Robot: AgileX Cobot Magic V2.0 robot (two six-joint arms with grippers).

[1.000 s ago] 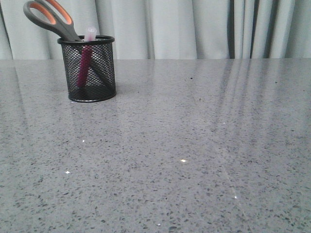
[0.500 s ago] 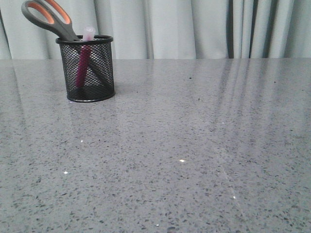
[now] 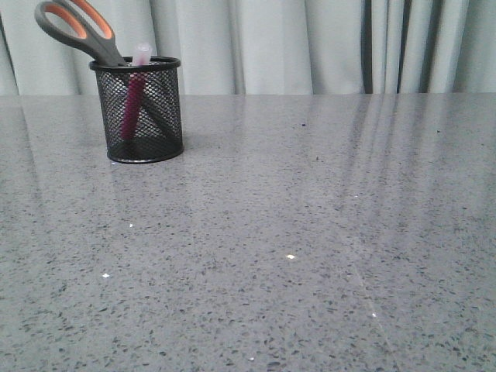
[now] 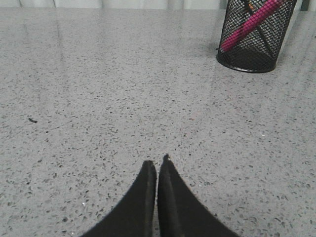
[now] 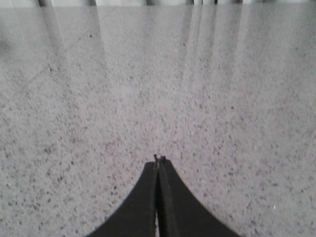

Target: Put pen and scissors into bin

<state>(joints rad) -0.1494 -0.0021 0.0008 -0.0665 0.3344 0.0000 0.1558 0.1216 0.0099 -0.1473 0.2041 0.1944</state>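
Far left of the speckled grey table (image 3: 294, 232), near its back edge: the bin (image 3: 141, 116) stands upright. The scissors (image 3: 77, 31) sit in it blades down, handles leaning out to the left above the rim. The pen (image 3: 133, 105) stands inside just beside them, its pale cap poking slightly over the rim. Pale curtain (image 3: 310, 43) behind. Left gripper (image 4: 157, 165): fingers pressed together, nothing held, over bare table well apart from the bin. Right gripper (image 5: 158, 160): fingers likewise closed, empty, above bare tabletop.
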